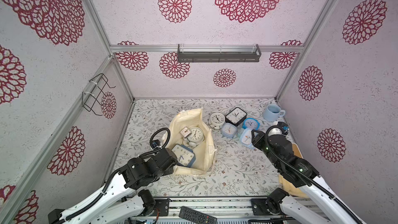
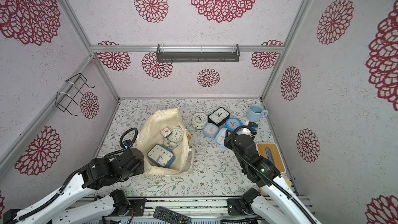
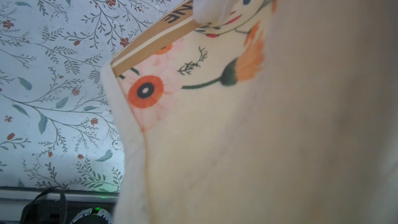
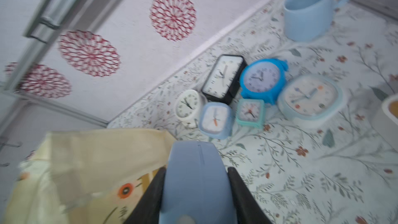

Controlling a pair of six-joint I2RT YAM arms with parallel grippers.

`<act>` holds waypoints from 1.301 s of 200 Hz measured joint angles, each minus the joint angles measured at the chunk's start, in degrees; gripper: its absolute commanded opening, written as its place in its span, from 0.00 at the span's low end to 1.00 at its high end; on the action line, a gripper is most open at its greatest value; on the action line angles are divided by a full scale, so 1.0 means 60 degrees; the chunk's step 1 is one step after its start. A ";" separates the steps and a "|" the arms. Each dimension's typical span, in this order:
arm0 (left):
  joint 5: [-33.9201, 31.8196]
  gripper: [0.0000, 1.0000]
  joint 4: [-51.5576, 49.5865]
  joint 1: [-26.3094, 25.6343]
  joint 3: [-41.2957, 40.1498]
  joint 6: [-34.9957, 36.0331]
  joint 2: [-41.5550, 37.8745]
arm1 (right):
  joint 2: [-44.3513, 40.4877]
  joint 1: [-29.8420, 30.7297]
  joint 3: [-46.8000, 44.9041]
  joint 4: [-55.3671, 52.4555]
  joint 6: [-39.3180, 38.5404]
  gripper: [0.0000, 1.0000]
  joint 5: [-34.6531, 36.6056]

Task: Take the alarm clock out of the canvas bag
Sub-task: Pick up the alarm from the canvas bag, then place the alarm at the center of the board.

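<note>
Bench (image 1: 226,179): leaf-print cover, inside a booth with red-flower walls.
Around: right of the bag six small clocks huddle together, among them a black square clock (image 1: 235,116) and a bright blue round clock (image 4: 261,80). A pale blue mug (image 1: 272,113) stands far right. A remote (image 1: 197,216) lies on the near rail.
Canvas bag (image 1: 206,147): cream, left of centre, mouth gaping upward. The left wrist view shows orange flowers and a tan band (image 3: 150,39) with dark letters on its side.
Inside the bag: a blue square clock (image 1: 183,155) nearest, with a round cream clock (image 1: 195,135) and a small square clock (image 1: 185,132) beyond it.
Left arm (image 1: 150,164): reaches low to the bag's near left rim. The left fingers are hidden and pressed together; whether cloth lies between them cannot be told.
Right arm (image 1: 277,147): raised well above the table beside the clock cluster in both top views.
Right fingers (image 4: 150,195): in the blurred wrist view they pinch a smooth blue-grey casing (image 4: 193,190), its face hidden, beside the bag's edge.
</note>
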 measured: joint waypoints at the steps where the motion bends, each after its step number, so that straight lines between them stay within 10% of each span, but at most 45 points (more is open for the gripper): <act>1: 0.0000 0.00 0.0004 0.0000 0.0000 0.0007 0.0007 | 0.0007 -0.0036 -0.0047 0.0011 0.0018 0.34 -0.0029; 124: 0.0175 0.00 0.0197 0.0000 0.0299 0.0601 0.0382 | 0.1392 -0.4047 -0.3880 0.3406 0.1985 0.40 -0.3330; 260: 0.0215 0.00 0.0317 0.0000 0.0470 0.0736 0.0634 | 0.4936 -0.4692 -0.3166 0.5482 0.1705 0.67 -0.3814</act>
